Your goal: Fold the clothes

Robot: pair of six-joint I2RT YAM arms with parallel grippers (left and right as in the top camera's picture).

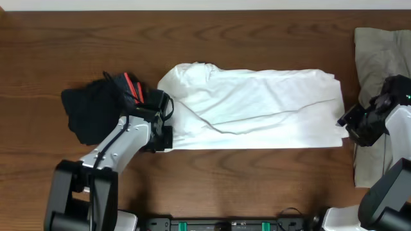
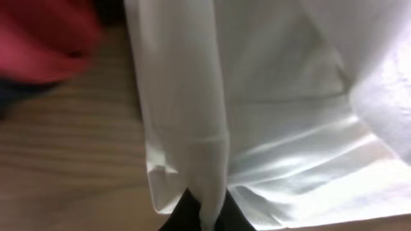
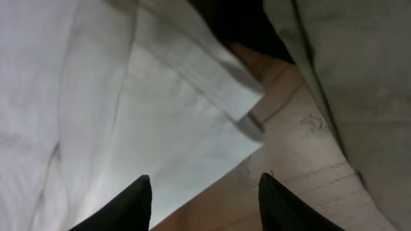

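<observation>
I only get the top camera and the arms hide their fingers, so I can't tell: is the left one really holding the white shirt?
Observer: Yes. The left wrist view shows the left gripper pinched shut on a hemmed edge of the white shirt.
Operator: What about the other one?
Observer: The right gripper is open, its fingers wide apart with nothing between them.
Operator: What's under it?
Observer: The right wrist view shows a corner of the shirt lying over bare table, with the khaki garment just past that strip of wood.
</observation>
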